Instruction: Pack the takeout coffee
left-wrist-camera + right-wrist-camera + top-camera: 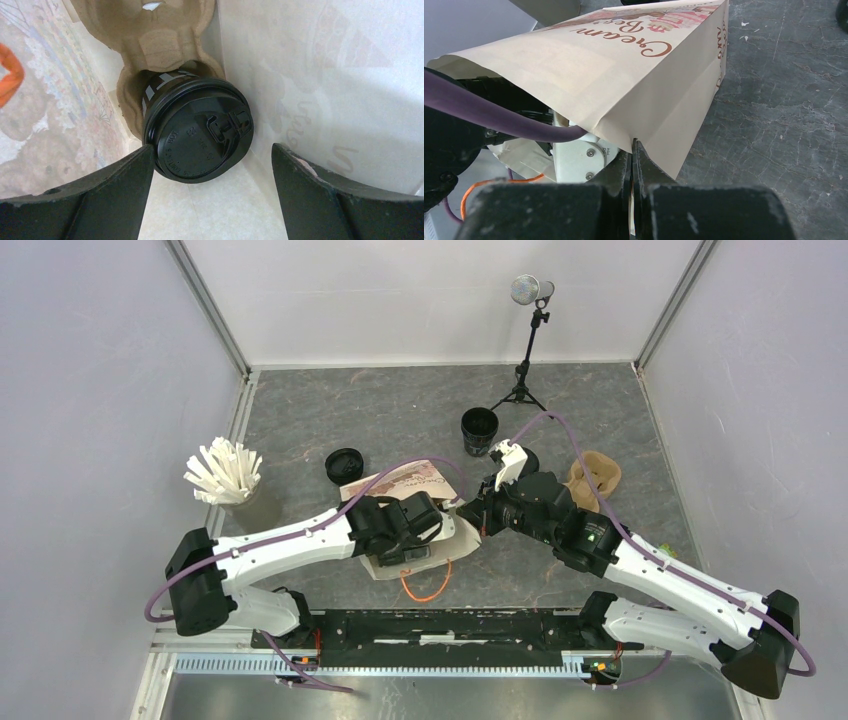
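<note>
While the lidded cup [197,135] lies inside the paper bag [634,75], its base tucked into a well of the pulp carrier [165,45] and its lid facing the bag mouth, the step in hand reads as the deposit of one coffee into the bag. Item, left gripper [212,155]: inside the bag, jaws spread wide to either side of the cup's lid, holding nothing; the left finger sits very close to the lid rim, and contact cannot be ruled out from this angle. Item, right gripper [633,150]: jaws pressed fully together, pinching the edge of the bag at its open end and keeping the mouth lifted. Item, bag: standing upright at the middle of the table [620,410], leaning a little, printed face toward the far side, orange handle [430,585] trailing toward the near edge. Item, open cup [479,430]: upright and without a lid, just far of the bag. Item, loose lid [344,465]: flat on the table, far-left of the bag. Judgement: packing is partly done, since one cup is bagged and one stands outside uncapped. Next move calls for the left gripper to back straight out through the mouth, jaws kept wide so neither finger drags the lid or snags the paper wall, while the right gripper holds the opening steady.
</note>
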`<state>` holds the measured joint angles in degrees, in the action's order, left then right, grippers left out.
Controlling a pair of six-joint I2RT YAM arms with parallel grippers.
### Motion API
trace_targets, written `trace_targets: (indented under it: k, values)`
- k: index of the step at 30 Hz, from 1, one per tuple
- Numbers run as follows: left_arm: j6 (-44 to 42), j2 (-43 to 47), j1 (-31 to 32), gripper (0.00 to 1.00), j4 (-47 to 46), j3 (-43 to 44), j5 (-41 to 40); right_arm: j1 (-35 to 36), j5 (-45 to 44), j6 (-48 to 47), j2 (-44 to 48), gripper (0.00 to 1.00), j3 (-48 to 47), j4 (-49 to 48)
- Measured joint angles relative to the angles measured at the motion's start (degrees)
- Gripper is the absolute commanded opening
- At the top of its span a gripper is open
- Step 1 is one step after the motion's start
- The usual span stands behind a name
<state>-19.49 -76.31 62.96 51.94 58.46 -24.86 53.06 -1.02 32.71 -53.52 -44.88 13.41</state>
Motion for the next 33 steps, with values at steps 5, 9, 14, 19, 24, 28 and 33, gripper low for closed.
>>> trace_targets:
  k: [5, 9, 14, 19, 24, 28, 33]
  values:
    - [0.39, 0.02, 0.0, 0.84, 0.26, 0.2, 0.07, 0.0, 0.0, 0.07, 0.0, 0.0, 0.0, 0.0]
    - [0.66, 0.7, 0.0, 0.81, 0.31, 0.22, 0.5, -0.09, -0.07, 0.35, 0.0, 0.0, 0.0, 0.0]
    - [0.68, 1.84, 0.0, 0.79, 0.85, 0.22, 1.27, -0.11, -0.48, 0.87, 0.0, 0.0, 0.0, 0.0]
    - [0.68, 2.19, 0.0, 0.79, 1.66, 0.22, 1.73, -0.11, -0.52, 1.51, -0.02, 0.0, 0.0, 0.0]
    - [0.63, 2.36, 0.0, 0.83, 2.14, 0.22, 2.56, -0.26, -0.68, 1.81, -0.57, 0.0, 0.0, -0.02]
    - [0.63, 2.51, 0.0, 0.86, 2.45, 0.37, 2.78, -0.31, -0.68, 2.1, -0.81, 0.0, 0.0, -0.04]
    - [0.63, 2.56, 0.0, 0.91, 2.86, 0.76, 3.02, -0.31, -0.66, 2.32, -0.81, 0.0, 0.0, -0.09]
